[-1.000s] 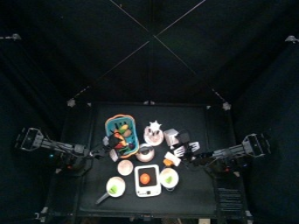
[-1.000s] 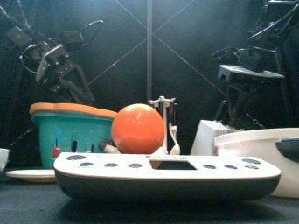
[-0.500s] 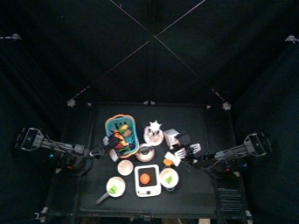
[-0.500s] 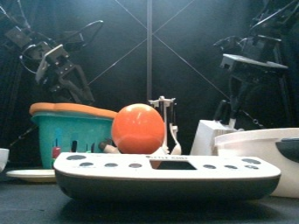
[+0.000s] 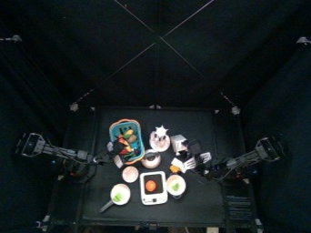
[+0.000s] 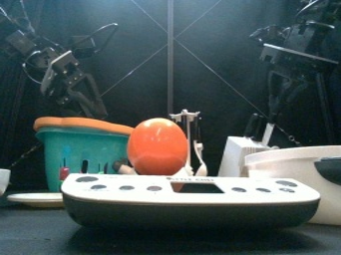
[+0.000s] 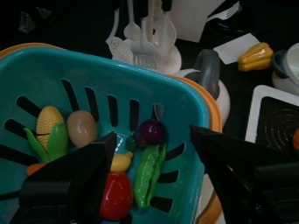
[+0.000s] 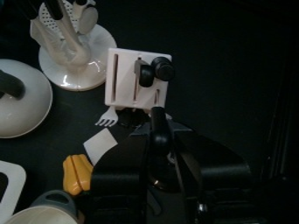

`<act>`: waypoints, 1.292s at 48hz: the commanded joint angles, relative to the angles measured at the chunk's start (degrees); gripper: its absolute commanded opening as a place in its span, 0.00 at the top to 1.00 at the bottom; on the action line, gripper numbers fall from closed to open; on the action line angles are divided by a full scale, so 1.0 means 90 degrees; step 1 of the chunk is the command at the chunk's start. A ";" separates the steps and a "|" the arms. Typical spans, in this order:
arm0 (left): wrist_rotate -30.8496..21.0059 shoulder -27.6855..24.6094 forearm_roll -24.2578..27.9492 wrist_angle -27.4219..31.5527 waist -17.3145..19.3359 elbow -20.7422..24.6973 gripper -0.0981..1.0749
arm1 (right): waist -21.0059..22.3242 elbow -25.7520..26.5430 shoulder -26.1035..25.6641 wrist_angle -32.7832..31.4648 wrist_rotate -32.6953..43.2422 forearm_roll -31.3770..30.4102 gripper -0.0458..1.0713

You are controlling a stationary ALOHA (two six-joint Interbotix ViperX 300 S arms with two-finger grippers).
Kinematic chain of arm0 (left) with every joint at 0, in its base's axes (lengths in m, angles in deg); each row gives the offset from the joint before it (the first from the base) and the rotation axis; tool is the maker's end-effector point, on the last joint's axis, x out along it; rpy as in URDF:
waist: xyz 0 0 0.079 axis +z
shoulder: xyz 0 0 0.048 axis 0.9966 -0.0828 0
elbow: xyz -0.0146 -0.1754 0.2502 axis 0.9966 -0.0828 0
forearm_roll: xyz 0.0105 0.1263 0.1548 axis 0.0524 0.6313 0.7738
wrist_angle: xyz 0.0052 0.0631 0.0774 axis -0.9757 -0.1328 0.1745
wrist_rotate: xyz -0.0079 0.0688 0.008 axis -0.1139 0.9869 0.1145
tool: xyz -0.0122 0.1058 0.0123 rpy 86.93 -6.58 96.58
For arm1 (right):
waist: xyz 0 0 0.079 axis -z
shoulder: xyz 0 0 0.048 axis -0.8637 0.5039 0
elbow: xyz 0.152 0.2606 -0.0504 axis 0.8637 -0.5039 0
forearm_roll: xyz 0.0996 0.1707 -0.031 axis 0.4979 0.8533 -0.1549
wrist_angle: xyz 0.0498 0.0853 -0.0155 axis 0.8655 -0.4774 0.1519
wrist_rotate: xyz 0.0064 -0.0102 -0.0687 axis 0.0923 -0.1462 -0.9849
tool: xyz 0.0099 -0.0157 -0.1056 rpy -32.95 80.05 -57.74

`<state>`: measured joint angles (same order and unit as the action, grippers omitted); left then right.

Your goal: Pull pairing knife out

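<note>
Right arm poised beside the knife block

The white knife block (image 8: 140, 77) (black handles in its slots) stands beside the utensil holder (image 8: 73, 45); right gripper (image 8: 156, 133) jaws closed on a black-handled knife; left gripper (image 7: 152, 162) spread over the teal basket (image 7: 70, 74).

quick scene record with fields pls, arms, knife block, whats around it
task item: white knife block with black handles in its slots, one knife pulled out
right gripper: above the table beside the knife block, jaws closed on a knife's black handle
left gripper: open over the teal basket of toy vegetables
cooktop: white toy cooktop at the table's front, orange egg-shaped object on it
nearby: white utensil holder; white fork lying beside the block
</note>
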<state>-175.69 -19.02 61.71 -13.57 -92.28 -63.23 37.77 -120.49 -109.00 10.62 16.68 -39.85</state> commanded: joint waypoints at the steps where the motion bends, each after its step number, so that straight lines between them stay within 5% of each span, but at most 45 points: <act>1: 0.0000 0.0010 0.0020 0.0000 0.0020 0.0098 0.07 | -0.0146 0.0244 -0.0156 -0.0117 0.0010 -0.0049 0.44; 36: 0.0000 0.0010 0.0020 0.0000 0.0020 0.0107 0.07 | -0.1035 0.0703 -0.0186 -0.0781 0.0020 -0.0068 0.44; 62: 0.0000 0.0010 0.0010 0.0000 0.0020 0.0117 0.07 | -0.1084 0.0674 -0.0146 -0.0762 0.0039 -0.0098 0.44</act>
<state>-175.69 -19.11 61.62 -13.57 -92.28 -63.23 28.27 -115.48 -109.62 3.86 16.85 -40.28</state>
